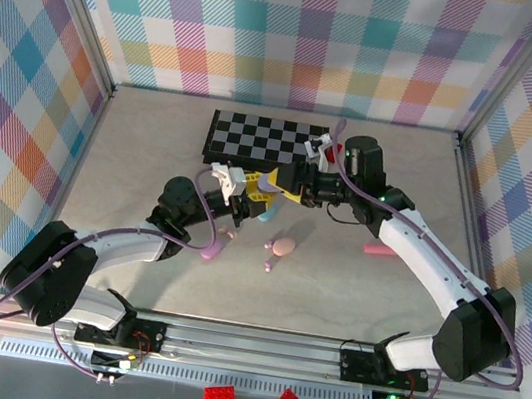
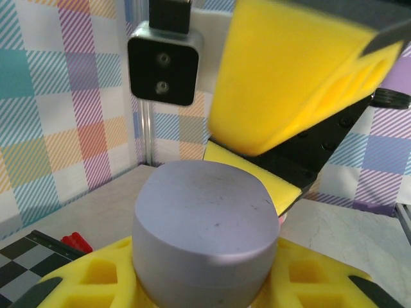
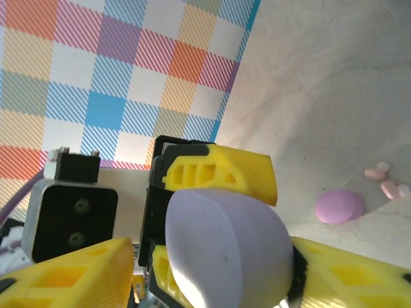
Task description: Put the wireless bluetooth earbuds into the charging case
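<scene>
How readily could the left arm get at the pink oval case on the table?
Probably not yet: the left gripper has its jaws shut on the lilac case, which the right gripper is still closing on. The pink oval case lies near, uncovered.

A lilac-grey oval charging case (image 2: 205, 231) sits from the centre down toward 6 o'clock, clamped between the yellow fingers (image 2: 83, 282) of the left gripper (image 2: 205, 295), which flank it at 7 and 5 o'clock. At 1 o'clock a large, blurred yellow finger of the right gripper (image 2: 247, 157) hangs above the case, apart from its top; a thinner yellow finger on a black mount lies along the case's far rim, contact unclear. A black camera module (image 2: 164, 61) with two lenses sits at 11 o'clock before the plaid wall (image 2: 58, 96). At 8 o'clock, on the pale table (image 2: 96, 212), a checkerboard (image 2: 22, 256) lies beside a small red object (image 2: 76, 242)
</scene>
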